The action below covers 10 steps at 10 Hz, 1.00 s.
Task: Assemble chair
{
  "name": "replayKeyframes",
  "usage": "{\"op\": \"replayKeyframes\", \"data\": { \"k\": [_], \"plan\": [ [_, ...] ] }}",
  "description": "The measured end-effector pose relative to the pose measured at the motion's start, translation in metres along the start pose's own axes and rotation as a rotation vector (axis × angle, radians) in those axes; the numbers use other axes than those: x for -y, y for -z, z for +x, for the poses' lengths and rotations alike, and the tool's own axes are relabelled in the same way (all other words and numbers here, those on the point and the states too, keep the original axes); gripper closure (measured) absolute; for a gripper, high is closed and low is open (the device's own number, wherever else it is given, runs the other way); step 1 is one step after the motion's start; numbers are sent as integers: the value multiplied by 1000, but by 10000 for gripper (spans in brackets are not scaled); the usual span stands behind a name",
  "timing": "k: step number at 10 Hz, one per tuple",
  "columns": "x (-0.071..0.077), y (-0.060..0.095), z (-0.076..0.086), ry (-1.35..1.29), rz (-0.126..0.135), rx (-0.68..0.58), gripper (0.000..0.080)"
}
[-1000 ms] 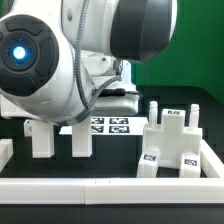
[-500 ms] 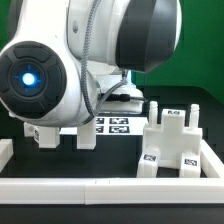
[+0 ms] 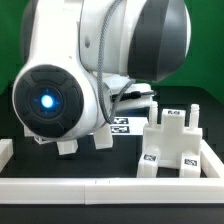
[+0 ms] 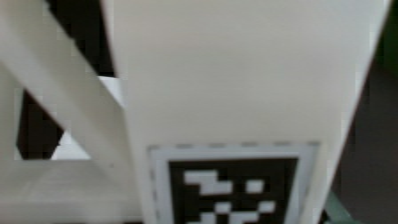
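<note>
Since the arm (image 3: pixel 85 70) hides the gripper, its hold is read from the load: the legged part (image 3: pixel 103 139) hangs tilted off the table (image 3: pixel 120 162) at seven o'clock, so the jaws must be pinching it. The marker board (image 3: pixel 122 125) lies near centre. At four o'clock stands the pegged piece (image 3: pixel 168 140); a skewed grip could let the hanging legs snag its pegs.

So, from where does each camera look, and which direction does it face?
Exterior view: off the arm, low before the white front rail, facing the pegged chair part and marker board; the robot arm fills most of it.
Wrist view: on the wrist, close against a tagged white panel; no end effector is distinguishable.
Shared: probably that piece, whose legs show under the arm.
</note>
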State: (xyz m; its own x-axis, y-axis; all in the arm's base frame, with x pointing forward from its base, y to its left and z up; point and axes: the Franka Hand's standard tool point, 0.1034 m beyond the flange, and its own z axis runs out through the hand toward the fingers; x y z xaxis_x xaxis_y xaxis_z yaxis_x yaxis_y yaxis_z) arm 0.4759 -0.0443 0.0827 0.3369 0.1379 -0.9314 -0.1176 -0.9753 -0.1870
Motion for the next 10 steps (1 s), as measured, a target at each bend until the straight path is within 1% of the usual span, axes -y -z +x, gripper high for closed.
{"op": "replayKeyframes", "data": {
  "k": [3,4,5,7,8,10],
  "plan": [
    [-2,0,1,-5,1,-1,512],
    [0,-4,4,-42,-16,13,512],
    [4,-7,7,-48,-24,22,512],
    [2,-12,11,-95,-22,36,512],
    [-1,-14,12,-114,-18,43,512],
    [-3,-14,13,-133,-15,41,512]
  ]
}}
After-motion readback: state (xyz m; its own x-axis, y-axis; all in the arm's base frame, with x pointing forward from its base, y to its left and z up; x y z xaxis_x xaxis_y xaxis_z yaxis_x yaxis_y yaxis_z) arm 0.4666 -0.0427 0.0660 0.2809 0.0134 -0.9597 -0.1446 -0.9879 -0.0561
